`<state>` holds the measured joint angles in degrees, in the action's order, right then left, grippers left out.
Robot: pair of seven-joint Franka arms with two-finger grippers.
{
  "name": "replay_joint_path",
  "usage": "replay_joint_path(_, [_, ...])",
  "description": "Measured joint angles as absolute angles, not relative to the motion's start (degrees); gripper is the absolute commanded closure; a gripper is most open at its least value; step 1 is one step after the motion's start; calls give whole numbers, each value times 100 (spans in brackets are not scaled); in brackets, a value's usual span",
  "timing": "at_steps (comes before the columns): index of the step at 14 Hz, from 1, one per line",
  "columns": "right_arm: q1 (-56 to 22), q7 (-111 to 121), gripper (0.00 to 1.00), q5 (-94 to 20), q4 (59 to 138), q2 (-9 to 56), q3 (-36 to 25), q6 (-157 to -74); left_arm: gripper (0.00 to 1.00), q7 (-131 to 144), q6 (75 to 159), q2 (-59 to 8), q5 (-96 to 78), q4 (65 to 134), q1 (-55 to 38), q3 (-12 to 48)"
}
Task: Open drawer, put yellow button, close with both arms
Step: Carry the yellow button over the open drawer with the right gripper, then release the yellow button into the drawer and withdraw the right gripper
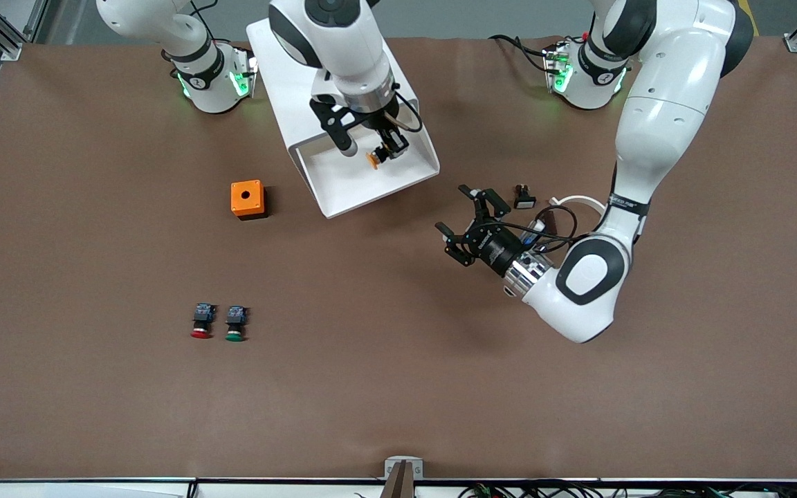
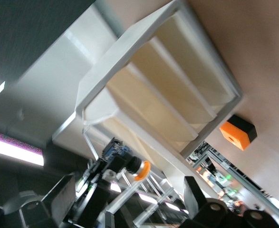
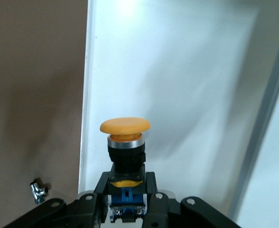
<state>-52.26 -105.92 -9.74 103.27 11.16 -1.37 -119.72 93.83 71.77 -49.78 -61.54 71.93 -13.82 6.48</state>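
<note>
The right gripper hangs over the pulled-out drawer, fingers pinched on the black body of the yellow button, cap pointing outward. Risk: released from this height, the round-capped button could roll or bounce toward the drawer's low front edge and off it. The right arm reaches down from its base, wrist tilted over the tray. The left gripper, fingers spread and holding nothing, hovers over bare table beside the cabinet, toward the left arm's end, forearm folded low.
</note>
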Motion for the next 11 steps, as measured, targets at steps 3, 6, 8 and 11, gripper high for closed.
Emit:
replay_joint_path(3, [-5245, -10676, 1, -968, 10326, 1315, -153, -12047, 0, 8262, 7414, -4834, -4989, 6863, -1588, 649])
replay_joint_path(6, [-5244, -10728, 0, -964, 10291, 1316, -197, -12047, 0, 7629, 8092, -4423, -3768, 6761, -1914, 651])
replay_joint_path(8, [-5213, -10632, 0, -925, 10195, 1309, -242, -12027, 0, 7493, 8354, -4140, -3196, 6753, -2000, 652])
replay_joint_path(11, [-4951, -9681, 0, -888, 9786, 1289, -304, -11429, 0, 7274, 8533, -3753, -2421, 6749, -2017, 656])
